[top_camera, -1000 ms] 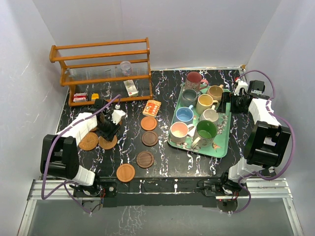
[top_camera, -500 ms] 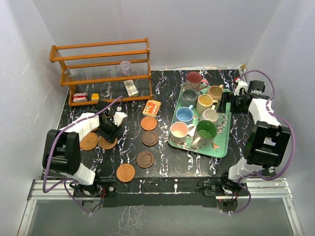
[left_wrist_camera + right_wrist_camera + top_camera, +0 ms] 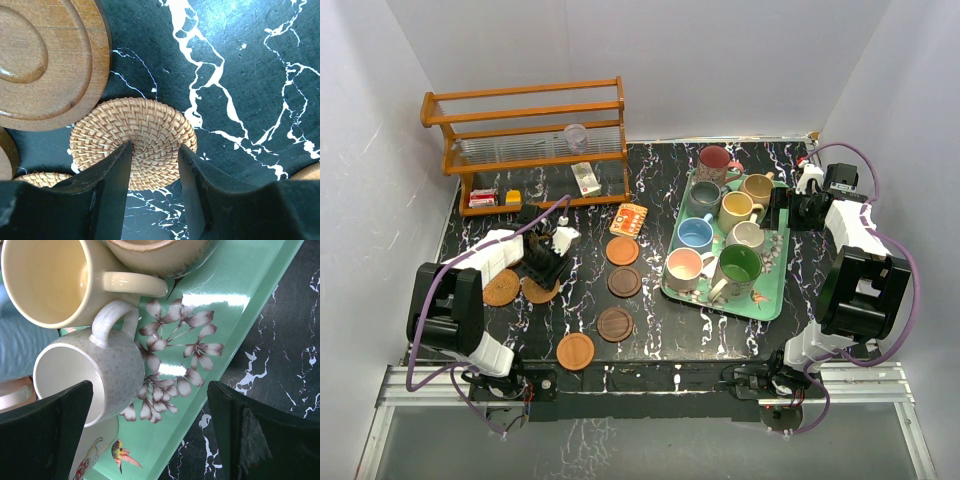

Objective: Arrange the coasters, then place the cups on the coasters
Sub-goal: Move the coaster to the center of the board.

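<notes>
On my feed, a black marble table, a wooden rack at its back, a clear plastic cup on it, small boxes beneath, an orange patterned card, a green flowered tray.

— What sits on the counter?
— It's black marble with white veins. A wooden rack stands far left and a green tray on the right. Between them lie round coasters and an orange patterned card.
</notes>
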